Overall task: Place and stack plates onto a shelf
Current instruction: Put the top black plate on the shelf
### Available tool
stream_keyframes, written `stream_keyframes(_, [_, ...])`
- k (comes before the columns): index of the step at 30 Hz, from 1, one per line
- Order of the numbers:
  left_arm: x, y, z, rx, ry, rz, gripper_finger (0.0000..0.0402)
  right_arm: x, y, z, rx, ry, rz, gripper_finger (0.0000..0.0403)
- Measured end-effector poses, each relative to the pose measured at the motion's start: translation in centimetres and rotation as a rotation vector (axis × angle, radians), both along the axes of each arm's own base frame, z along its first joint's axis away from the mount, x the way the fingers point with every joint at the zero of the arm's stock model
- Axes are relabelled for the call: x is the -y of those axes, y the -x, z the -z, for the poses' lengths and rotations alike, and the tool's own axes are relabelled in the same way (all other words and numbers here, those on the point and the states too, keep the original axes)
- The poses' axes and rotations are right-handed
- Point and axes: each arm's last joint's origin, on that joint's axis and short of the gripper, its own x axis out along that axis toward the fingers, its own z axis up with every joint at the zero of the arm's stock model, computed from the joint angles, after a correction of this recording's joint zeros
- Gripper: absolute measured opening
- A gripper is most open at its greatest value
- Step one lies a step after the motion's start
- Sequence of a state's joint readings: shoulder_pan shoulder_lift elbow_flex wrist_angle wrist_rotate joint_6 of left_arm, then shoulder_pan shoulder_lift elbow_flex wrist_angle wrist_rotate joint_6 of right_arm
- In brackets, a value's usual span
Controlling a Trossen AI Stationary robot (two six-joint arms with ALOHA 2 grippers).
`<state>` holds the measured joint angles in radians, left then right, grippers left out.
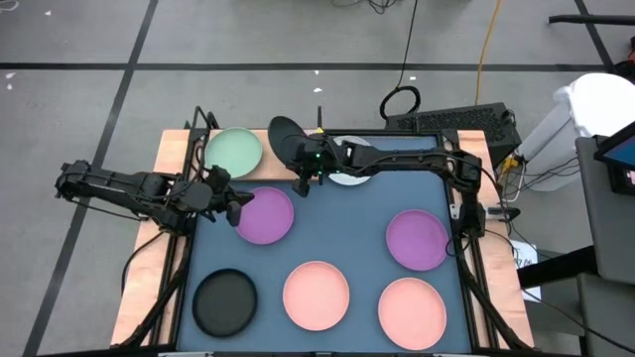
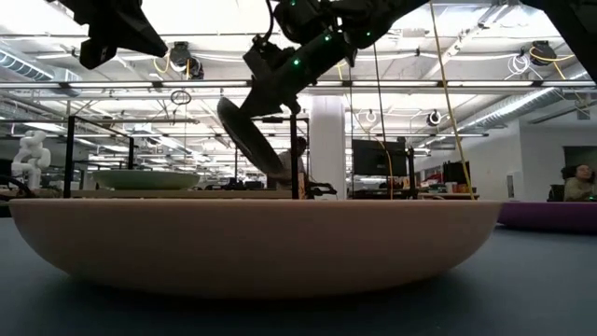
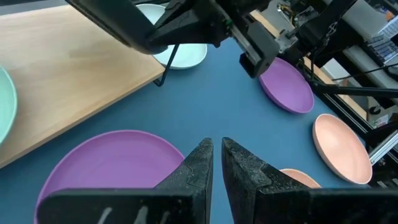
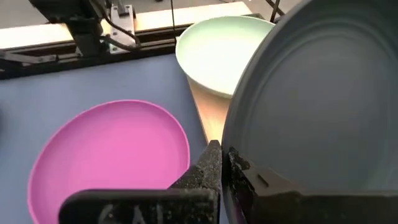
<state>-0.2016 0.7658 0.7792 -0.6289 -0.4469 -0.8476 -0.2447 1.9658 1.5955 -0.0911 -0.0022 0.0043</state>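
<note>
The right pincer (image 1: 299,167) pinches the rim of a black plate (image 1: 285,140), holding it tilted above the shelf (image 1: 179,149) at the tabletop's far side, just right of the pale green plate (image 1: 234,151) lying on it; the left pincer (image 1: 236,206), fingers nearly pressed together and holding nothing, hovers at the left edge of a purple plate (image 1: 266,215) on the blue mat (image 1: 337,233).
</note>
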Motion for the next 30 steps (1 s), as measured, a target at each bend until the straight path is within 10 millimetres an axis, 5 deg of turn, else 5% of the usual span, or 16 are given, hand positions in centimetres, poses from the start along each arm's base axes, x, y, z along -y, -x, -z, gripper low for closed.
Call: stream_keyframes(30, [-0.1, 0.2, 0.2, -0.026, 0.004, -0.019, 0.0037, 0.1, 0.8, 2.0, -0.255, 0.255, -0.187, 0.0])
